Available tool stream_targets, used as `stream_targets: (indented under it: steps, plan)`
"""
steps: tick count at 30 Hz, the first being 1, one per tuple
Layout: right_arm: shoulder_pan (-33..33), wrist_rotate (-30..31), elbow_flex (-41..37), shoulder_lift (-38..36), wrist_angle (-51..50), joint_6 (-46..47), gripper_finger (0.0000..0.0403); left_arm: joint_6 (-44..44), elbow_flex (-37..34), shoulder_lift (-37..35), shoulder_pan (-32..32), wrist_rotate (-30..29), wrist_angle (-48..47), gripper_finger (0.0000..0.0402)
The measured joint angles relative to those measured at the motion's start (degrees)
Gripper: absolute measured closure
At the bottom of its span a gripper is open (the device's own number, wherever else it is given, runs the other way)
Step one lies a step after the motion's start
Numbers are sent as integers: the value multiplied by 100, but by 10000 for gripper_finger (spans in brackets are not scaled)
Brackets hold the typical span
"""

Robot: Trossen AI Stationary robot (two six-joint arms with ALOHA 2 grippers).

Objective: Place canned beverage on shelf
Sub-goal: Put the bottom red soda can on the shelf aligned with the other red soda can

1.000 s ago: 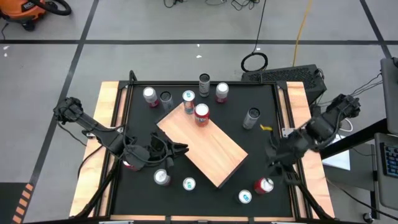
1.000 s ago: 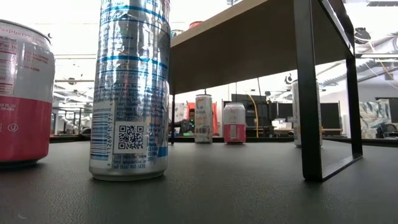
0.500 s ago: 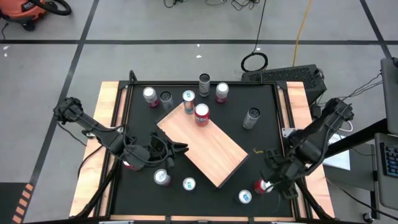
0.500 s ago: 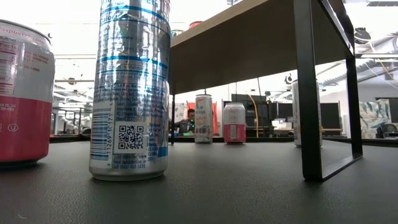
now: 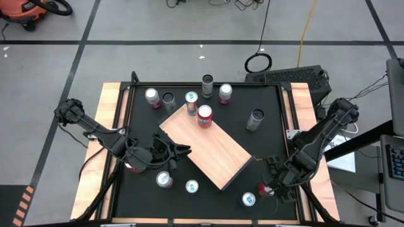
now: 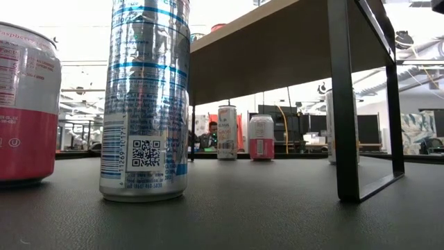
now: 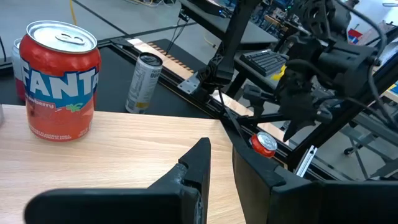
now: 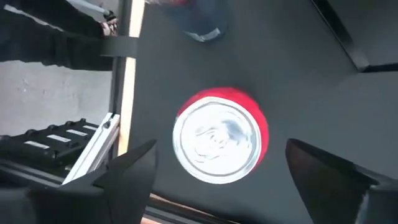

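Your right tool (image 5: 270, 187) hangs over the near right corner of the black bench (image 5: 271, 116), its fingers (image 8: 134, 171) spread wide apart. Directly beneath it stands a red can (image 8: 221, 135), upright, silver lid facing the wrist camera; one finger sits off each side of the can with bare bench between, so nothing is gripped. In the high view only a sliver of that can shows under the tool, with a blue-topped can (image 5: 249, 199) just beside it toward the bench's front edge. The shelf (image 5: 205, 145), a pale wooden slab on black legs, lies at an angle across the middle of the bench, its near corner close to the right tool but apart from it. One red Fanta can (image 5: 204, 116) stands upright on the shelf's far end, with more cans standing on the bench beyond it. Your left tool (image 5: 180, 151) waits at the shelf's left edge, level with the wooden top, its fingers (image 7: 194, 169) drawn nearly together with a narrow slit between them, holding nothing.
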Motion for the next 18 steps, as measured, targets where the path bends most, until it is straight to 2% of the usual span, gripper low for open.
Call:
stream_targets:
  steps: [6,18]
  plan:
    - [-2,-3,-243,0,317,63,44,-4,0,0,0,0,0,332]
    - [-2,-160,-722,0,908,194,45,-6,0,0,0,2,0,332]
